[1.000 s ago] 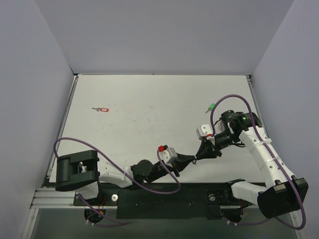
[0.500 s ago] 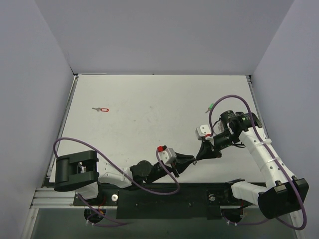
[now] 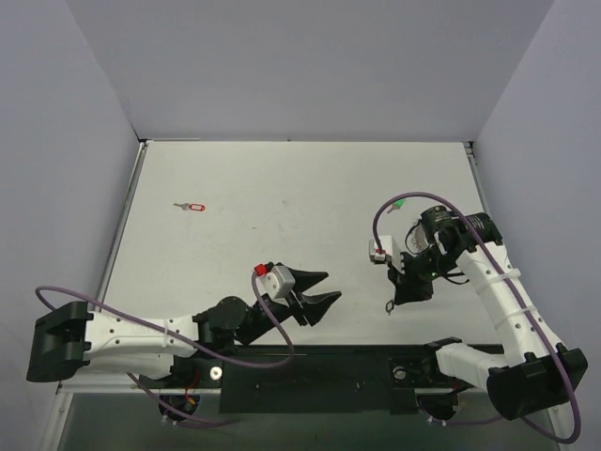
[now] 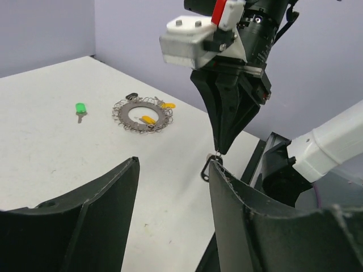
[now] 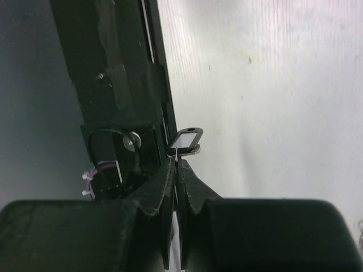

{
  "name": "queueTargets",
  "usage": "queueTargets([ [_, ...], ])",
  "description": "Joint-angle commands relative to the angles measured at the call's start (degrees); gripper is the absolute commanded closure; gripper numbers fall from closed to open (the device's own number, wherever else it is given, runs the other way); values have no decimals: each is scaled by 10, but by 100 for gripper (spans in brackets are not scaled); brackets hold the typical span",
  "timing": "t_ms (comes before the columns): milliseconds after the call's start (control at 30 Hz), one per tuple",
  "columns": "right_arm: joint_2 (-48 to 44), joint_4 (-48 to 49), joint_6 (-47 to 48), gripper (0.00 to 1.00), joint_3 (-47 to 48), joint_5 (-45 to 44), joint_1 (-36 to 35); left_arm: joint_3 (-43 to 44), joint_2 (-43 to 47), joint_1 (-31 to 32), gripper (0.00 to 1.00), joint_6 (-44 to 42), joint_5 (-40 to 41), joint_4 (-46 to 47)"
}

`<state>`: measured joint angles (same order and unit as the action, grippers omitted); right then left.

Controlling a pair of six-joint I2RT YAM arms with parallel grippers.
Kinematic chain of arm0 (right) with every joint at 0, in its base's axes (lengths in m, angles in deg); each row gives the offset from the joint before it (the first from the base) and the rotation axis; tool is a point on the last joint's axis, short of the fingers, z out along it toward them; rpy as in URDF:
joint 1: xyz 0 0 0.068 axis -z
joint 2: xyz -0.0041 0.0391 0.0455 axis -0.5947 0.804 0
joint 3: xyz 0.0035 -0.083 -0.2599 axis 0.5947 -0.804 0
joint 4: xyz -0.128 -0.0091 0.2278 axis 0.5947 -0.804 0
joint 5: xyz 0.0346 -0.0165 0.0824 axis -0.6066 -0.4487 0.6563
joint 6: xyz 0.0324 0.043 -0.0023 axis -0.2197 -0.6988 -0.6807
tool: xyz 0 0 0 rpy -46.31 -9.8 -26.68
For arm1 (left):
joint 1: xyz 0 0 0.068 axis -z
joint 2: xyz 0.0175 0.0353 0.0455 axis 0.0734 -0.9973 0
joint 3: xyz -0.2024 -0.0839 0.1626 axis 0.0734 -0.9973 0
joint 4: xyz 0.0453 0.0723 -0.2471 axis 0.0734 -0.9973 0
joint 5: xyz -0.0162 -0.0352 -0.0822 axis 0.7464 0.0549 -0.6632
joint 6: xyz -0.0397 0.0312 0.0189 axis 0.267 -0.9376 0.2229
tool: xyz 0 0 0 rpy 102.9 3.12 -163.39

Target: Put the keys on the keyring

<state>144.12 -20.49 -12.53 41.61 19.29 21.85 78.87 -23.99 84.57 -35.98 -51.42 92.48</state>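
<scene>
My right gripper [image 3: 402, 297] is shut on a dark-headed key [image 3: 389, 306], which dangles from its tips [image 5: 177, 162] well above the table. The same key [image 4: 208, 169] shows in the left wrist view, close to my left gripper's right finger [image 4: 238, 215]. My left gripper [image 3: 330, 287] stands open with nothing between its fingers, a short way left of the right one. The keyring [image 4: 143, 115], a spiky silver circle with yellow-headed keys, lies flat farther back. A green-headed key [image 3: 399, 200] and a red-headed key [image 3: 194, 206] lie loose on the table.
The black base rail [image 3: 310, 371] runs along the table's near edge, right below the dangling key. Purple cables [image 3: 385, 211] loop over the right arm. Grey walls [image 3: 300, 66] close in the table on three sides.
My left gripper has opened and drawn back to the left, away from the right gripper. The right gripper stays shut on the dark-headed key and has swung to point more steeply down.
</scene>
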Motion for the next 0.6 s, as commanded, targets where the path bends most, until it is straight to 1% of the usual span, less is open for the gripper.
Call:
queueTargets([
  [0,1,-47,-68,100,-5,-148,15,87,77,-6,38,-19,26,-310],
  [33,0,-46,-72,100,-20,-166,19,98,89,-7,38,-30,30,-344],
  [67,2,-42,-74,100,-25,-192,28,118,106,-8,37,-36,31,-399],
  [100,7,-40,-80,100,-38,-202,34,128,115,-8,36,-51,34,-420],
  [133,13,-34,-84,100,-45,-227,43,144,128,-9,35,-60,37,-464],
  [267,59,19,-116,100,-75,-298,71,165,152,-13,31,-129,54,-557],
  [367,102,84,-152,100,-83,-338,76,145,165,-21,29,-181,63,-570],
  [433,129,115,-173,100,-77,-347,76,117,173,-27,28,-199,64,-551],
  [567,195,144,-201,100,-43,-346,74,59,187,-33,28,-213,55,-499],
])
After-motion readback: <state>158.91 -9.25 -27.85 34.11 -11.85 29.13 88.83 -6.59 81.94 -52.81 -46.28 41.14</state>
